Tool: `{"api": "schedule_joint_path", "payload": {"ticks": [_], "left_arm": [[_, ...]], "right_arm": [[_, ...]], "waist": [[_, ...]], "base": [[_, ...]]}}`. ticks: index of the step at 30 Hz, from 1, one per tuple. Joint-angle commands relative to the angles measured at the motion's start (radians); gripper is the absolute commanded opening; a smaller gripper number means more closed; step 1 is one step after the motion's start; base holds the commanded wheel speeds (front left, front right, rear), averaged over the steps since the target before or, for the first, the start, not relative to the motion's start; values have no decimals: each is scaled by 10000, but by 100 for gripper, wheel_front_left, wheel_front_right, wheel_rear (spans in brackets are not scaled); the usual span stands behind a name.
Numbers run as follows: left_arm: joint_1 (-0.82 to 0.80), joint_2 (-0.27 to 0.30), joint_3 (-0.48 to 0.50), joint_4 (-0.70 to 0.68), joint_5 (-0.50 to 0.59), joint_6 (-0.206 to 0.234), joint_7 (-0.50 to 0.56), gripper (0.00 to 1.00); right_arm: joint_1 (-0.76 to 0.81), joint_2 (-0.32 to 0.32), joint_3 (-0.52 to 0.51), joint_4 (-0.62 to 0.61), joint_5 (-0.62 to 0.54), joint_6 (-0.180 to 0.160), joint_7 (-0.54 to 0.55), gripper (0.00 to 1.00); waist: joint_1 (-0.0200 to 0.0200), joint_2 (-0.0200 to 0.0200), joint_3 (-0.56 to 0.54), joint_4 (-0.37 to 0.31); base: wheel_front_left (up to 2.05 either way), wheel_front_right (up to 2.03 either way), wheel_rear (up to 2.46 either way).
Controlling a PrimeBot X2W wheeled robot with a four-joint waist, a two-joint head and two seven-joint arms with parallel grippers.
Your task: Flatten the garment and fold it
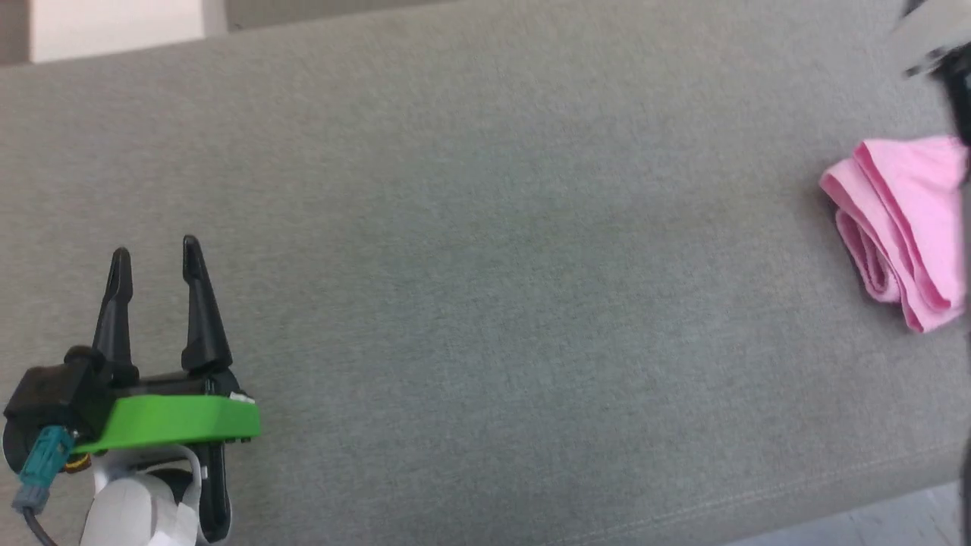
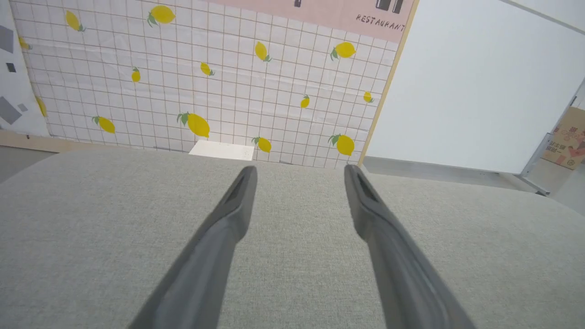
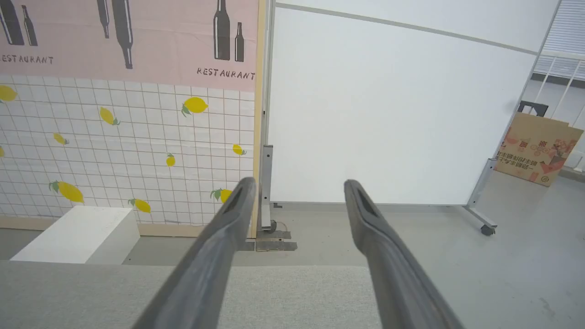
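Note:
The garment (image 1: 906, 227), light pink, lies folded into a compact stack at the far right of the grey table (image 1: 485, 250), partly cut off by the head view's edge. My left gripper (image 1: 155, 254) hovers above the lower left of the table, far from the cloth, open with nothing between its fingers; the left wrist view shows the same gripper (image 2: 299, 170) spread over bare grey fabric. In the right wrist view, my right gripper (image 3: 299, 183) is open and empty, raised above the table's far edge and pointing at the room beyond. A blurred dark part of that arm (image 1: 957, 83) shows just above the garment.
Beyond the table stand a lemon-patterned tile wall (image 2: 205, 82), a white block (image 3: 77, 235) on the floor, a white rolling partition (image 3: 393, 114) and a cardboard box (image 3: 534, 148). The table's front edge (image 1: 834, 504) runs along the lower right.

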Motion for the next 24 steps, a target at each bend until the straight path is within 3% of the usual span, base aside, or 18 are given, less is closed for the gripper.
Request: {"api": "schedule_joint_path", "payload": {"ticks": [1, 6, 10, 24], "left_arm": [[176, -78, 77, 84, -99, 60, -114, 100], [260, -238, 232, 297, -308, 91, -332, 100], [275, -323, 149, 515, -301, 72, -415, 100], [306, -408, -766, 1995, 525, 354, -358, 100]], "right_arm": [[472, 363, 45, -301, 54, -15, -197, 100], [1772, 1524, 187, -1497, -84, -15, -1195, 100], [2807, 2071, 195, -2095, -337, -15, -1818, 100], [6895, 2391, -509, -3864, -682, -15, -2390, 100]], "waist": [[0, -1, -787, 585], [0, -1, -1300, 863], [0, -1, -1596, 1061], [0, -1, -2277, 1506]], "base": [[0, 0, 0], [0, 0, 0], [0, 0, 0], [0, 0, 0]]}}
